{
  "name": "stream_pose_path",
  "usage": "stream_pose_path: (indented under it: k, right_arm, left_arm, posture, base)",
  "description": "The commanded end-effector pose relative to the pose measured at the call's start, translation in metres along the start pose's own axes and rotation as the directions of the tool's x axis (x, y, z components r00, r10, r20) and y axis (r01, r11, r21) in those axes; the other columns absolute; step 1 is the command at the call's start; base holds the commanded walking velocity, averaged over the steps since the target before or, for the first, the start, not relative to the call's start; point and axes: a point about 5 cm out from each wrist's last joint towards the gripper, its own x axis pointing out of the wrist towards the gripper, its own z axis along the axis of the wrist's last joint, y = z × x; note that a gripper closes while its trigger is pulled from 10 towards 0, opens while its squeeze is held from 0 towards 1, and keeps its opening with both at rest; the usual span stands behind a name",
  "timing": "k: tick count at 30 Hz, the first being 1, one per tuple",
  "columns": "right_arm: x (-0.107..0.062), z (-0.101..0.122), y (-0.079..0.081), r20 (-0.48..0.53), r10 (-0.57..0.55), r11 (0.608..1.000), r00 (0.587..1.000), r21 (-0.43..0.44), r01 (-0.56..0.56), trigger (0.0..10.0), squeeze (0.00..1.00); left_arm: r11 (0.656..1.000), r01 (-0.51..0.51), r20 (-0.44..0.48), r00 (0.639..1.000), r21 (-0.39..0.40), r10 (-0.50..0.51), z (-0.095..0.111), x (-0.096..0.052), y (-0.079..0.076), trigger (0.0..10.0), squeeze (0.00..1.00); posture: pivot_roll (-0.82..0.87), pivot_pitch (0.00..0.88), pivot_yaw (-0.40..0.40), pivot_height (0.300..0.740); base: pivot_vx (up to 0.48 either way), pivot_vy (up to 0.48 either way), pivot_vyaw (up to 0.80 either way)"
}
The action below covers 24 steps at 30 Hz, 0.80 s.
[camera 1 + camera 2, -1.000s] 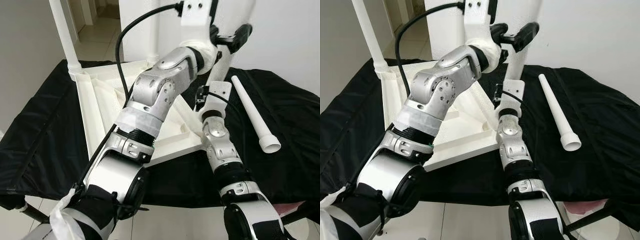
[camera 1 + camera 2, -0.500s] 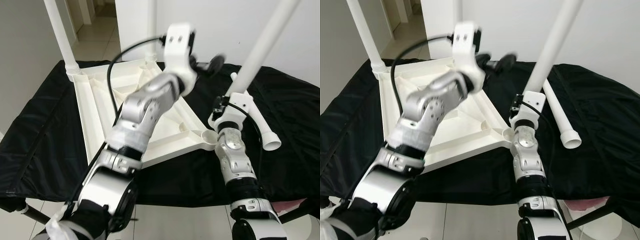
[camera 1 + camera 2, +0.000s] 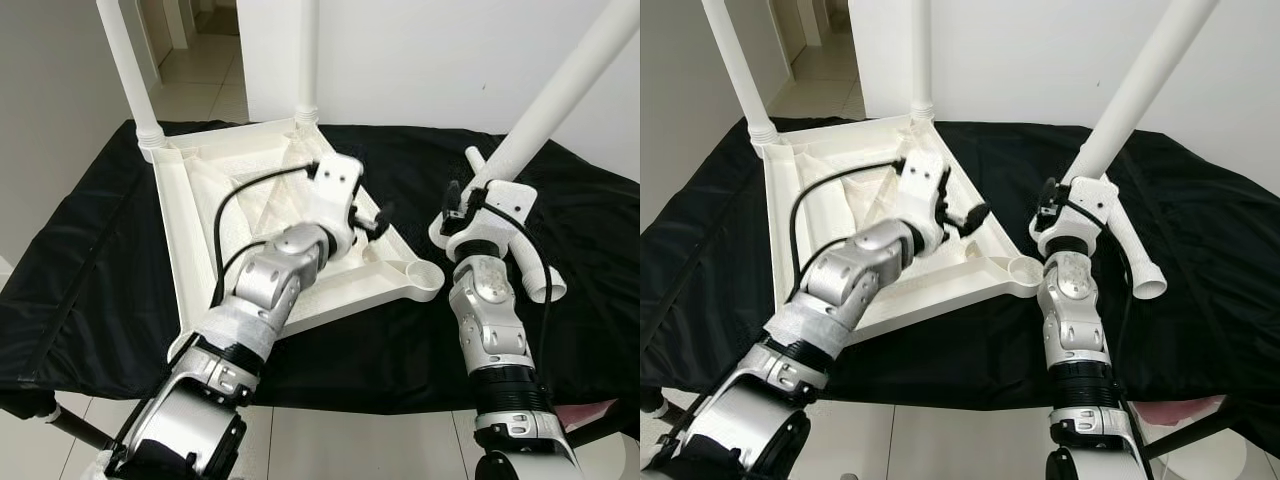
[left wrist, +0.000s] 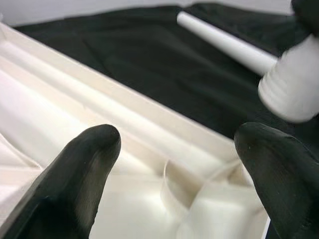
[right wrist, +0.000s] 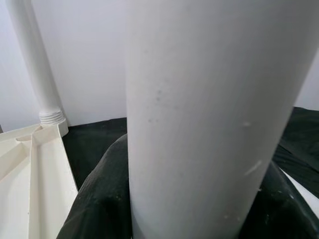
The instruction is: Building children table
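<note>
Held leg (image 3: 560, 95) beside open socket (image 3: 422, 272)

Now lowering the left gripper (image 3: 378, 217) from its raised position near the held white plastic tube-shaped leg (image 3: 563, 88) down over the upturned white plastic tabletop (image 3: 195, 205), black fingers (image 4: 84, 164) parted above the round corner socket (image 3: 421, 274). Swinging the right gripper (image 3: 452, 196), closed around that leg, away from the tabletop's middle toward the corner, tilting the leg from upright to a slant, its threaded end (image 4: 294, 89) hanging just beside the socket.
</note>
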Motion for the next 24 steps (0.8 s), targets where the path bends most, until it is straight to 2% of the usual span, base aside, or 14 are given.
stream_pose_path:
  k: [1, 3, 4, 10, 14, 19, 24]
  right_arm:
    - [0.002, 0.006, 0.001, 0.017, 0.014, 1.0, 1.0, 0.004, -0.014, 10.0, 0.0]
    - [0.003, 0.007, 0.003, 0.023, 0.023, 1.0, 0.999, 0.006, -0.023, 10.0, 0.0]
    - [0.004, 0.009, 0.009, 0.029, 0.039, 0.999, 0.999, 0.01, -0.04, 10.0, 0.0]
    - [0.004, 0.01, 0.014, 0.031, 0.069, 0.998, 0.997, 0.009, -0.069, 10.0, 0.0]
    - [0.004, 0.011, 0.016, 0.033, 0.086, 0.996, 0.996, 0.001, -0.086, 10.0, 0.0]
    - [0.004, 0.011, 0.015, 0.031, 0.085, 0.996, 0.996, -0.001, -0.085, 10.0, 0.0]
    - [0.003, 0.011, 0.016, 0.03, 0.086, 0.996, 0.996, -0.002, -0.086, 10.0, 0.0]
  left_arm:
    - [0.987, 0.16, -0.041, 0.986, 0.026, -0.159, -0.01, -0.001, -0.01, 10.0, 0.0]
    - [0.984, 0.175, -0.065, 0.983, 0.042, -0.172, -0.017, -0.002, -0.012, 10.0, 0.0]
    - [0.974, 0.206, -0.115, 0.974, 0.088, -0.196, -0.03, -0.004, -0.015, 10.0, 0.0]
    - [0.956, 0.269, -0.157, 0.956, 0.115, -0.25, -0.042, -0.008, -0.02, 10.0, 0.0]
    - [0.916, 0.367, -0.216, 0.919, 0.162, -0.33, -0.056, -0.015, -0.029, 10.0, 0.0]
    - [0.896, 0.414, -0.25, 0.895, 0.16, -0.369, -0.063, -0.018, -0.035, 10.0, 0.0]
    - [0.881, 0.445, -0.239, 0.884, 0.162, -0.403, -0.06, -0.02, -0.041, 10.0, 0.0]
  posture:
    - [0.01, 0.033, 0.009, 0.74]
    - [0.02, 0.034, 0.008, 0.74]
    - [0.03, 0.036, 0.011, 0.74]
    - [0.03, 0.037, 0.009, 0.74]
    - [0.03, 0.041, 0.013, 0.74]
    - [0.03, 0.04, 0.014, 0.74]
    - [0.02, 0.042, 0.018, 0.74]
  base:
    - [0.0, 0.0, 0.0]
    - [0.0, 0.0, 0.0]
    - [0.0, 0.0, 0.0]
    - [0.0, 0.0, 0.0]
    - [0.0, 0.0, 0.0]
    - [0.0, 0.0, 0.0]
    - [0.0, 0.0, 0.0]
